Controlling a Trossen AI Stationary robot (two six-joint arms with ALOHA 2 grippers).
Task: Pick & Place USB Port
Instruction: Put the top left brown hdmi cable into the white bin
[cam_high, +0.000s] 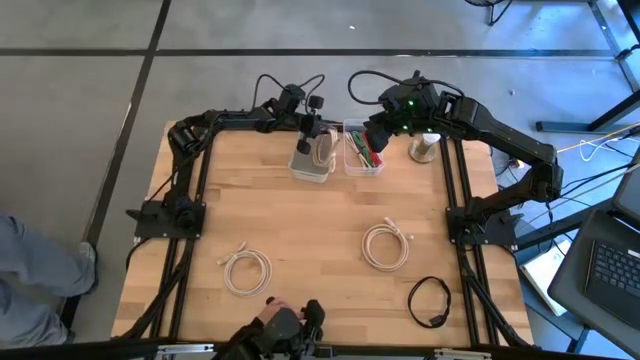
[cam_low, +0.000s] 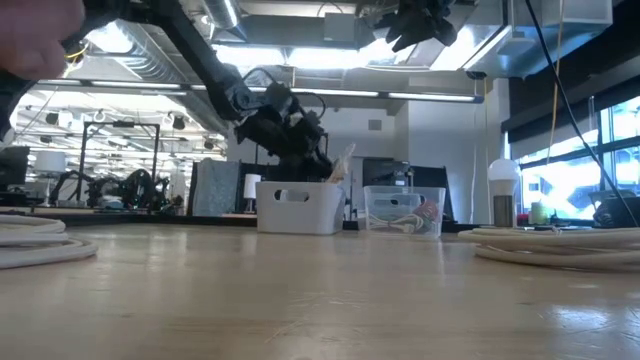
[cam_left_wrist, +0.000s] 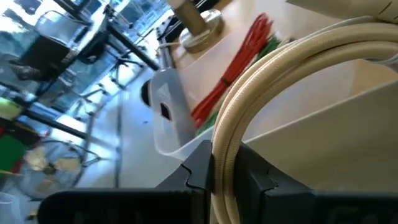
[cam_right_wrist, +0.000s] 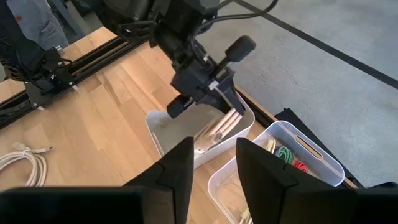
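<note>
High view | beige cable (cam_high: 326, 150) is gripped by left gripper (cam_high: 318, 138) over white bin (cam_high: 311, 168) | right gripper (cam_right_wrist: 210, 163) held open | three cables left

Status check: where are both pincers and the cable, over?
Left pincer shut on beige cable, over white bin. Right pincer open, empty, above clear bin. Nothing in the way.

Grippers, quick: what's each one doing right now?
Left gripper: shut on the beige cable, over the white bin.
Right gripper: open, empty, above the clear bin.
</note>
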